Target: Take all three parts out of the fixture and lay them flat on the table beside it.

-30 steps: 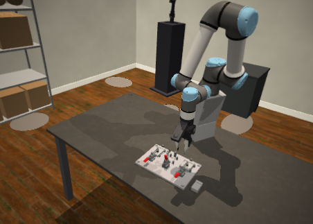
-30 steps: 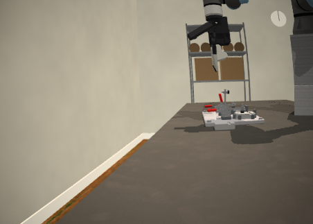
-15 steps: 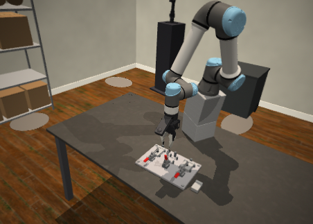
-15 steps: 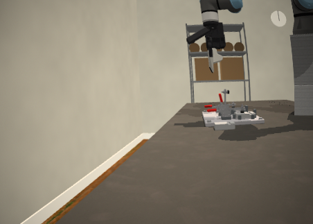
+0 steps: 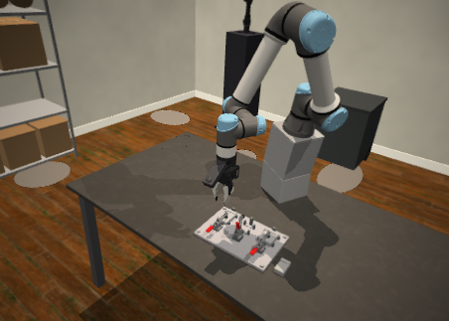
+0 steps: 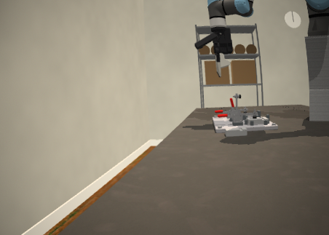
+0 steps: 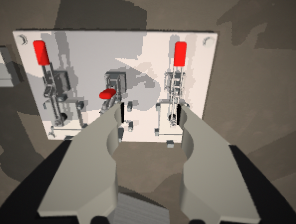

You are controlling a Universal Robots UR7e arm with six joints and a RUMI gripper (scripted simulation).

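Three red-handled clamps stand on the fixture, whose pale plate (image 5: pixel 224 241) (image 6: pixel 220 124) (image 7: pixel 145 42) lies flat on the table (image 5: pixel 149 192) (image 6: pixel 182 191) (image 7: pixel 255 90). Going left to right in the top view, a metal shelf unit (image 5: pixel 59 68) (image 6: pixel 259 71) with brown boxes comes first, standing beyond the table. Next along the plate is the left red handle (image 5: pixel 210 229) (image 6: pixel 218 111) (image 7: pixel 180 54), folded down low. The end effector (image 5: pixel 221 201) (image 6: pixel 220 74) (image 7: pixel 150 104) hangs above the plate's far corner, pointing down and well clear of it; it is released, its two fingers partly apart with a gap between them and nothing grasped.

The middle red handle (image 5: pixel 237 226) (image 6: pixel 231 102) (image 7: pixel 107 94) comes after, sticking up, with small dark posts beside its clamp. Further right, the right red handle (image 5: pixel 253 251) (image 6: pixel 222 116) (image 7: pixel 41 53) is folded down too. Pale pieces sit in the fixture at both outer clamps; whether the middle station holds a part is too small to tell. Just beside the plate's right end, apart from it, a small pale block (image 5: pixel 282 266) (image 6: pixel 236 132) (image 7: pixel 6 67) rests on the table, and the arm's grey pedestal (image 5: pixel 285 167) (image 6: pixel 320 100) rises behind
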